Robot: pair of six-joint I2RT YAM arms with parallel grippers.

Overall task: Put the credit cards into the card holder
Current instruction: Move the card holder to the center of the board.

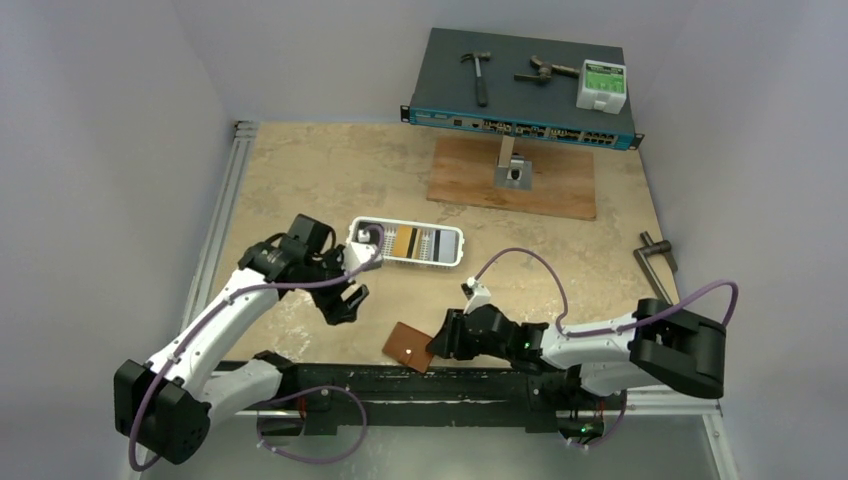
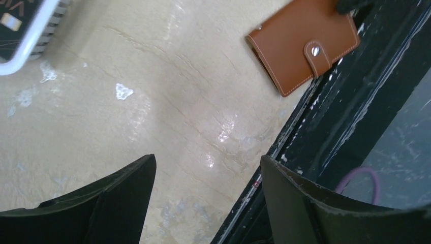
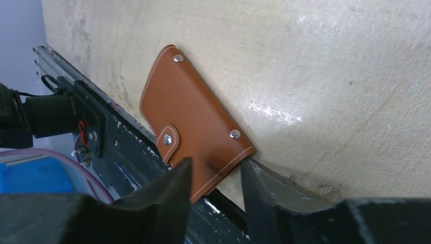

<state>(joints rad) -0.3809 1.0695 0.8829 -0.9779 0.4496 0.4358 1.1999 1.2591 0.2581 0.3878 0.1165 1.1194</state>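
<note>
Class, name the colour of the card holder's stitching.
The card holder has white stitching on brown leather, clearest in the right wrist view.

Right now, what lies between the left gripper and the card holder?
Only bare tabletop: in the left wrist view nothing sits between the left gripper and the card holder. The top view agrees.

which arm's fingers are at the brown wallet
The right gripper: the brown leather wallet has a corner between its fingers at the table's near edge. The left gripper hangs open over bare table, apart from it.
</note>
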